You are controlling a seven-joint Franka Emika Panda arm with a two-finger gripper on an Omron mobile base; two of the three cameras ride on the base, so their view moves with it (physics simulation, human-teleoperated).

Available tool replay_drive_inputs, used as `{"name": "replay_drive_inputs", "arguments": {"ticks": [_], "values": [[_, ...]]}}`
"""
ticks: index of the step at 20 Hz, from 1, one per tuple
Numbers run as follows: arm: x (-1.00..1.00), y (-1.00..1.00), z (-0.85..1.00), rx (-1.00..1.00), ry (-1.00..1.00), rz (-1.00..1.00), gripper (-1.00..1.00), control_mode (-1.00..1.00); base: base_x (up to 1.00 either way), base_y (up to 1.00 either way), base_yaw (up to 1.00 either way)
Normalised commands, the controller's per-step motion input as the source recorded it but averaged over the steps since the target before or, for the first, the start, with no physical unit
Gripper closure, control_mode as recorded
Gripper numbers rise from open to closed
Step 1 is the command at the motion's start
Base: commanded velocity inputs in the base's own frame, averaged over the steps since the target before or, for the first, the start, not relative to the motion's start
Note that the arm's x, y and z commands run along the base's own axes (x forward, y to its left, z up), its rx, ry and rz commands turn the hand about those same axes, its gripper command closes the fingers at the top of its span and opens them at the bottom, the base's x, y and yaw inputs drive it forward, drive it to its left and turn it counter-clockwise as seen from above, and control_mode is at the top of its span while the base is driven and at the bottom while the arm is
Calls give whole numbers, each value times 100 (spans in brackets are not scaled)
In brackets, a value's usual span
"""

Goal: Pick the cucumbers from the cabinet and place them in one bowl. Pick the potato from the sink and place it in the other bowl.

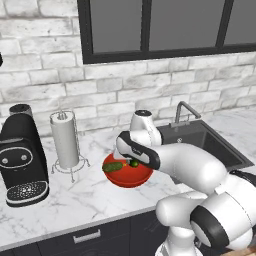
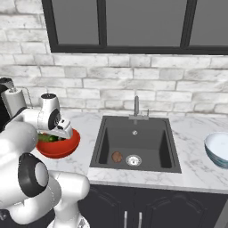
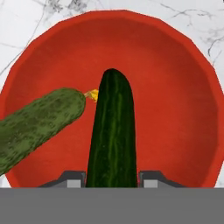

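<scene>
A: Bowls first. What is sitting in them?

B: The red bowl (image 1: pixel 128 176) is resting on the marble worktop (image 1: pixel 90 195), between the paper towel holder (image 1: pixel 66 141) and the sink (image 2: pixel 136 142). One paler, mottled cucumber (image 3: pixel 37 124) is lying inside it, slanting in from the left of the hand view with a yellowish tip. A second, darker cucumber (image 3: pixel 111 131) is pointing lengthwise into the middle of the bowl, its rounded end over the red inside. The two are sitting close at their tips; I cannot tell whether they are touching.

A: And the blue bowl?

B: The pale blue bowl (image 2: pixel 219 149) is standing on the worktop at the far right of the sink, well apart from the red one, and its whitish inside is showing nothing in it.

A: Anything in the sink?

B: The potato (image 2: pixel 117 156) is lying on the basin floor, just beside the round silver drain (image 2: pixel 132 160), on its left.

A: What is the pincer doing?

B: The pincer (image 3: pixel 111 180) is hanging over the red bowl, jaws drawn in narrow with a finger tip (image 3: pixel 73 179) against each side of the dark cucumber, so it is gripping that one by its near end.
</scene>
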Motion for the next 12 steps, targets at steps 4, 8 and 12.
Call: {"name": "replay_drive_inputs", "arguments": {"ticks": [4,8,12], "values": [[-38,0,12,0,0,0,-100,-100,0,0,0],[-51,0,36,0,-2,0,-100,-100,0,0,0],[-40,-1,54,0,-5,0,-100,-100,0,0,0]]}}
